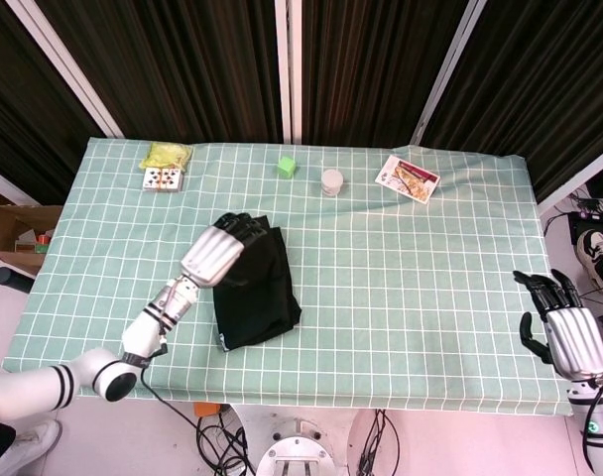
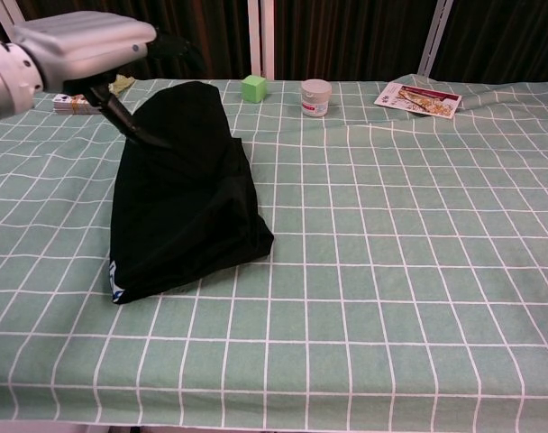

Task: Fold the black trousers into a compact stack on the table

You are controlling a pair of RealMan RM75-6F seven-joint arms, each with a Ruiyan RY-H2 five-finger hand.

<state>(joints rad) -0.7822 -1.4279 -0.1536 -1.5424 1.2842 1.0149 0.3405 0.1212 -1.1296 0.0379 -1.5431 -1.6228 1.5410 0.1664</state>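
Observation:
The black trousers [image 1: 259, 290] [image 2: 188, 203] lie folded into a compact dark bundle on the left-centre of the green checked table [image 1: 411, 278]. My left hand [image 1: 220, 253] [image 2: 80, 43] hovers raised over the bundle's far left end, palm down, its dark fingers [image 2: 175, 50] stretched forward with nothing in them. Its thumb [image 2: 130, 122] points down close to the cloth. My right hand [image 1: 567, 335] hangs beyond the table's right edge with its fingers spread and empty; the chest view does not show it.
Along the far edge stand a green cube [image 1: 287, 167] [image 2: 253, 87], a white jar [image 1: 331, 181] [image 2: 315, 97] and a printed leaflet [image 1: 408, 178] [image 2: 418, 97]. A yellow-green packet [image 1: 167, 154] and a card box [image 1: 164, 178] [image 2: 74, 103] lie far left.

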